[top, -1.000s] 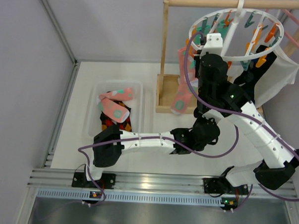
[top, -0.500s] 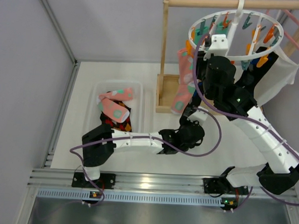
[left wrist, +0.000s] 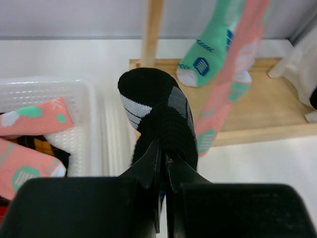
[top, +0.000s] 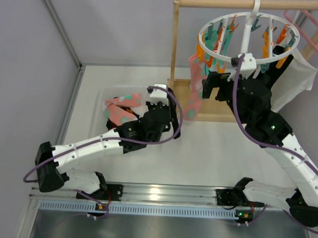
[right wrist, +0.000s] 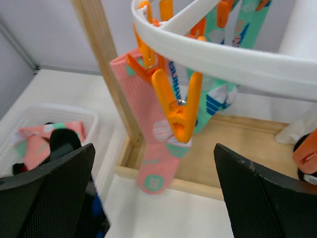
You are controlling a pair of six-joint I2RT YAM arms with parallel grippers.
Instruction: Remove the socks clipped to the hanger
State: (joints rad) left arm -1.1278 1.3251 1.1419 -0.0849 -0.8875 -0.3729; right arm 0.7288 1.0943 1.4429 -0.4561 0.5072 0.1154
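The white ring hanger (top: 201,37) hangs from the wooden rail with orange and teal pegs. A pink dotted sock (top: 194,94) and a mint-teal sock (right wrist: 218,99) are still clipped to it. My left gripper (left wrist: 163,156) is shut on a black sock with grey and white marks (left wrist: 158,114), held up between the bin and the stand; from above this gripper (top: 172,106) is beside the bin. My right gripper (right wrist: 154,148) stands wide open just under the ring (right wrist: 223,49), with an empty orange peg (right wrist: 178,104) hanging above the gap and the pink sock (right wrist: 153,139) beyond it.
A clear plastic bin (top: 104,95) at the left holds pink dotted socks (top: 122,112) and a dark one. The wooden stand's post (top: 175,56) and base tray (top: 178,96) sit behind. A large white cloth (top: 300,83) and a pink hanger (top: 317,26) are at the right.
My left arm has swung left from under the hanger toward the bin, carrying the black sock. My right gripper has opened wide and shifted to the right along the ring.
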